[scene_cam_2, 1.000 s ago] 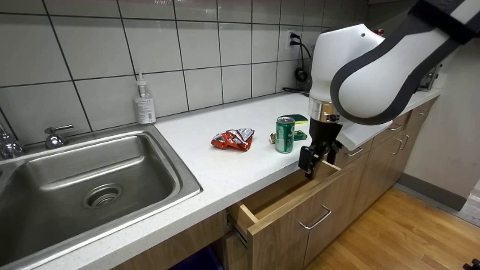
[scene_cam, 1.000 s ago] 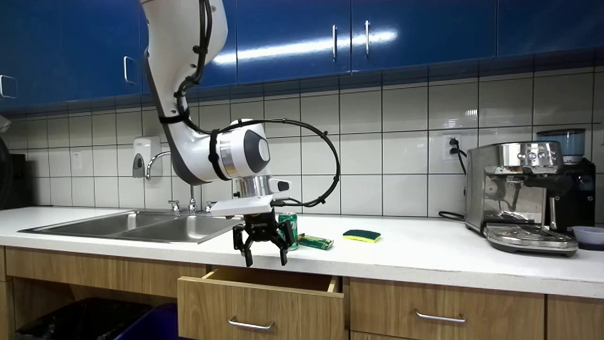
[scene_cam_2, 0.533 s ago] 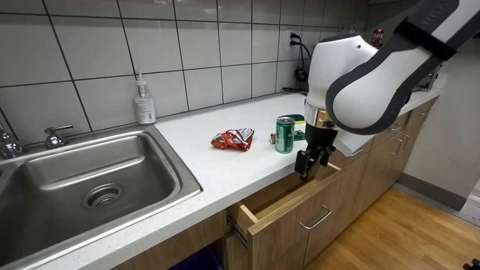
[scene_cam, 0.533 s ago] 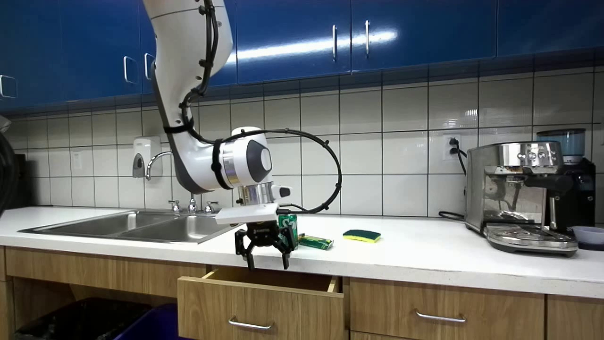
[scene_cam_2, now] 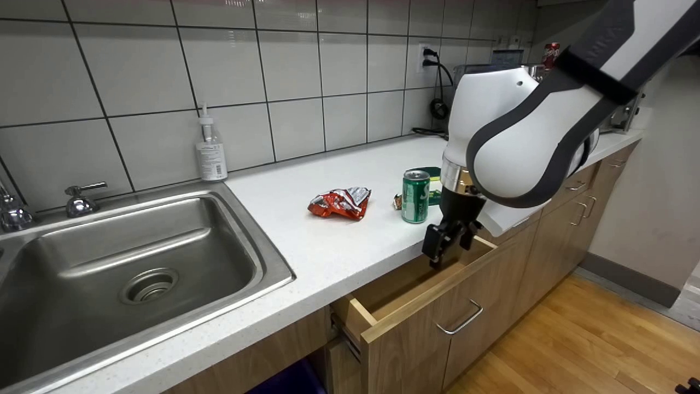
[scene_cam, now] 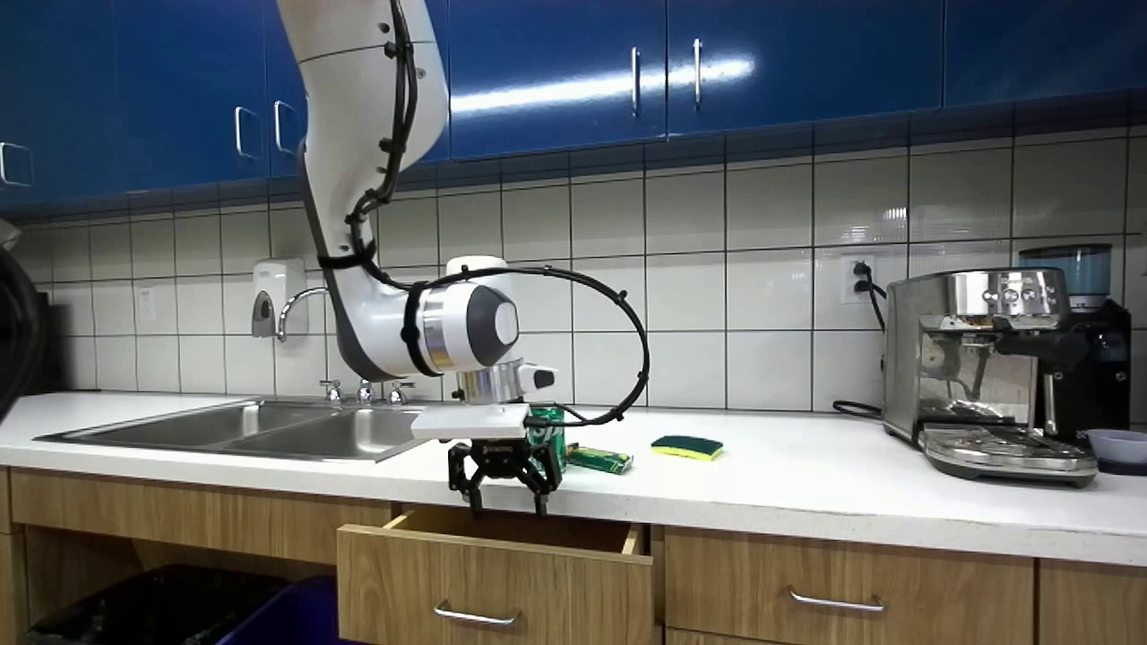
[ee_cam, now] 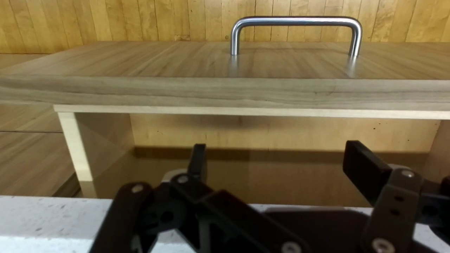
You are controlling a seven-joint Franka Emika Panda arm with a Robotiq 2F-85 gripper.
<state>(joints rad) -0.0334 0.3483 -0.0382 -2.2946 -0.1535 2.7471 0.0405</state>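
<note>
My black gripper [scene_cam: 508, 509] points downward over a pulled-out wooden drawer [scene_cam: 495, 587], close to the counter's front edge. In the wrist view the gripper [ee_cam: 276, 151] is spread wide, with only the drawer's inside showing between its fingers. Whether the fingertips reach below the drawer rim I cannot tell. The part of the drawer [scene_cam_2: 383, 295] that shows holds nothing. On the counter behind the gripper stands a green soda can [scene_cam_2: 415, 197], upright and partly hidden by a finger in an exterior view. Beside it lie a green packet [scene_cam: 600, 460] and a green-yellow sponge [scene_cam: 687, 447].
A crumpled red packet [scene_cam_2: 340, 203] lies on the counter between the can and the steel sink [scene_cam_2: 273, 257]. A soap bottle [scene_cam_2: 211, 153] stands by the wall. At the far end sits a coffee machine [scene_cam: 977, 358]. The drawer handle [ee_cam: 297, 21] sticks out in front.
The arm has come lower, bringing the gripper down toward the drawer and slightly sideways, to the left in an exterior view. The jaws stay apart. The drawer and counter items have not moved.
</note>
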